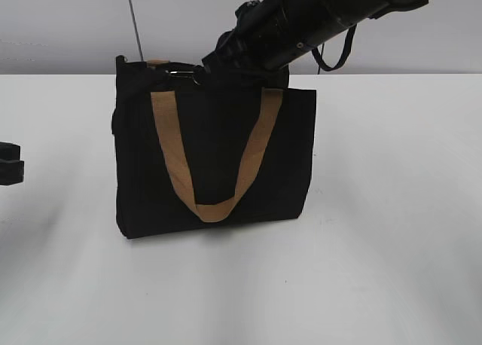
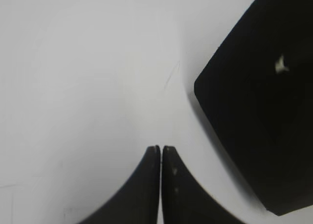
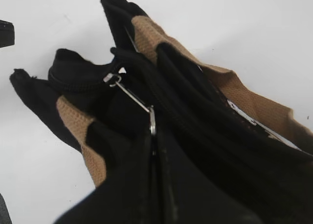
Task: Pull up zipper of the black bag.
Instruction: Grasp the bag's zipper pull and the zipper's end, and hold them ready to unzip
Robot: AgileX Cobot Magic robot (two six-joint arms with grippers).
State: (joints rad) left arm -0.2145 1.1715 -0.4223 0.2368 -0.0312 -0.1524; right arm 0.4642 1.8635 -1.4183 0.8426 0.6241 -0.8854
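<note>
The black bag (image 1: 218,157) stands upright on the white table, one tan handle (image 1: 215,206) hanging down its front. My right gripper (image 1: 202,68) reaches in from the upper right to the bag's top edge, near its middle. In the right wrist view its jaws (image 3: 154,136) are shut on the thin silver pull tab (image 3: 132,99) of the zipper (image 3: 78,84). My left gripper (image 2: 160,148) is shut and empty, low over the table left of the bag, whose corner (image 2: 254,111) shows in the left wrist view. The left gripper also shows at the exterior view's left edge (image 1: 9,164).
The white table (image 1: 392,247) stretches around the bag on all sides. A grey wall (image 1: 60,21) stands behind it, with a thin cable (image 1: 134,21) running down it. The second tan handle (image 3: 161,38) lies on the bag's far side.
</note>
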